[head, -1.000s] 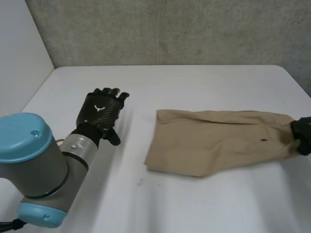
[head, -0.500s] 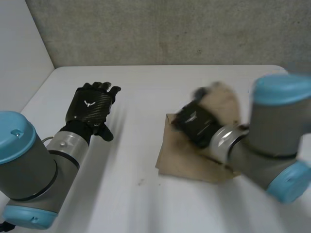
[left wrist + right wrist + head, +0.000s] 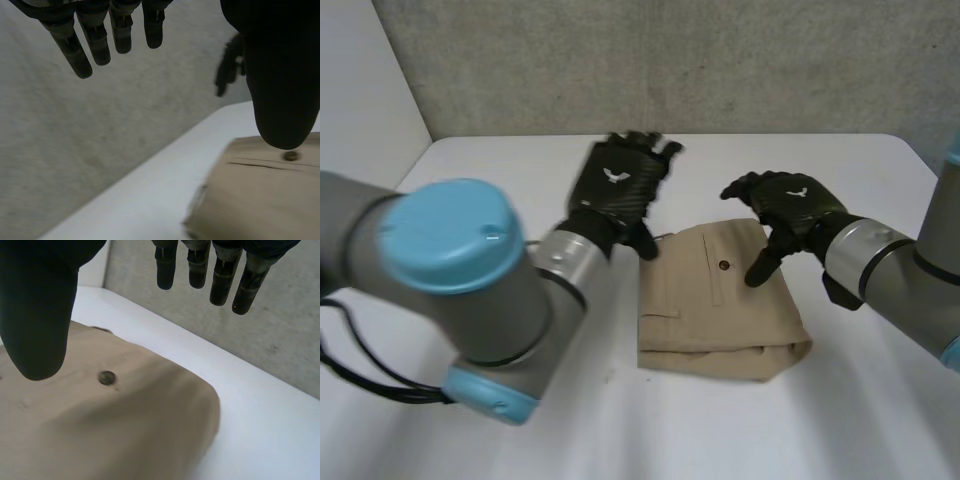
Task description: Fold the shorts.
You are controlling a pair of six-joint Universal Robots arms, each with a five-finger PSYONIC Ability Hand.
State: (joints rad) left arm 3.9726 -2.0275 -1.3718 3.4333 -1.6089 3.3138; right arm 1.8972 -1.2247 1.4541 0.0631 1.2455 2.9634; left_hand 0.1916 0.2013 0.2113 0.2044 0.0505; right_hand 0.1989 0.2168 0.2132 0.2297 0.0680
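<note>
Table (image 3: 700,440): white; the shorts are borne near its middle.
Shorts (image 3: 720,310): tan, laid folded into a compact stack; a dark button (image 3: 724,265) is seen on the top layer.
Right hand (image 3: 788,205): held above the far right part of the shorts, fingers loosely spread, nothing grasped.
Left hand (image 3: 615,190): held over the far left corner, fingers straight, nothing grasped.
Wall (image 3: 670,60): grey, seen behind the table.

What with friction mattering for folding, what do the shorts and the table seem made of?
Shorts: tan woven cloth, matte, probably cotton twill. The right wrist view shows fine ribbing and soft creases, with a dark button. Table: white, smooth and even, so perhaps laminate or painted board; the look leaves that open.
</note>
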